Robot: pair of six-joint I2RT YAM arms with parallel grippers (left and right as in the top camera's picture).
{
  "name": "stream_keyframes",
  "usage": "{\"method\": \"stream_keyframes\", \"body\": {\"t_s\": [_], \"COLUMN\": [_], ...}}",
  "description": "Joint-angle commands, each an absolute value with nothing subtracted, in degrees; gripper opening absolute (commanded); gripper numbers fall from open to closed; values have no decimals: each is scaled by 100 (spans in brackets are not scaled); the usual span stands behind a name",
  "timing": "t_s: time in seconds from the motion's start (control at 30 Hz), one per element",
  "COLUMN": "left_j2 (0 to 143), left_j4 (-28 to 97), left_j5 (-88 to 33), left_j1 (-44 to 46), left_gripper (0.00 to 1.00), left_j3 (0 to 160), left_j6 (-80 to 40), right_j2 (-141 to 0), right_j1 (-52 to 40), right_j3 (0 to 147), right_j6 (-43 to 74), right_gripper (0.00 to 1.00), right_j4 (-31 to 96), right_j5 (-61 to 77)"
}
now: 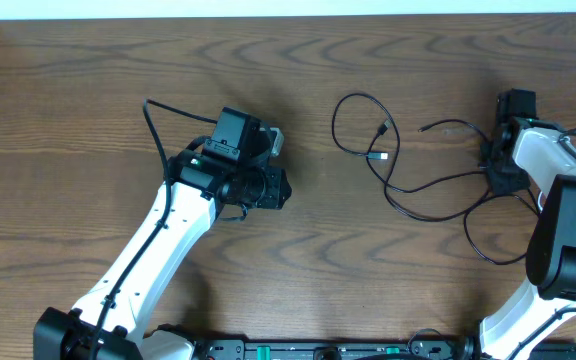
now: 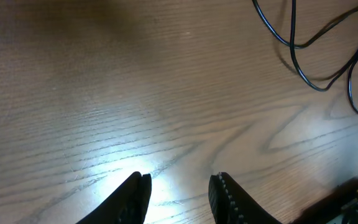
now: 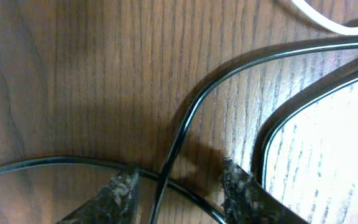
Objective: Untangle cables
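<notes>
Over to the right arm (image 1: 558, 215), because that's where this gets decided. Its wrist view shows the right jaws spread open with nothing held, and the black cables (image 3: 185, 118) crossing right in the gap between them. One strand comes in low from 9 o'clock and runs under toward 5. The other climbs from 6 o'clock and sweeps off toward 2. So the long axes cross like an X, slightly nearer the 9 o'clock finger. I can't tell whether the tips touch the bench (image 1: 68, 80) yet.

A white cable (image 3: 316, 15) sits just clear at 1 o'clock.

From overhead, the black loop (image 1: 335, 122) lies mid-bench with two small plug ends (image 1: 383, 128) inside it, and its tails trail out to 3 o'clock under the right arm. The cords are thin, glossy and limp, so I'd say they will slide rather than lift stiffly.

The left jaws also stand open and empty, and the cords lie well off at 1 o'clock in that wrist view. The right arm is clearly the nearer one.
</notes>
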State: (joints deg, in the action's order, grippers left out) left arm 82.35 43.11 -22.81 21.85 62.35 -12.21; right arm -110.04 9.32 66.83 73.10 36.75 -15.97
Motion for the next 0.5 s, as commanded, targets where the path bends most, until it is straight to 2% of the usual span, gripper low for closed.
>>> {"method": "stream_keyframes", "body": {"t_s": [0.0, 0.33, 0.47], "left_j2": [8263, 8263, 8263], "left_j4": [4327, 4327, 4324], "left_j5": [-2333, -2331, -2331], "left_j1": [2161, 2161, 2161], "left_gripper": [36, 36, 36], "left_j3": [6322, 6322, 6322], "left_j6": [-1275, -1278, -1278], "right_j2": [-11091, -11091, -11091], "right_j1": [945, 928, 913], "right_j3": [6571, 6573, 6573], "right_j6": [7363, 6901, 5894], "right_gripper": [45, 52, 52], "right_j4": [3581, 3352, 2923], "right_j5": [-1743, -1492, -915]}}
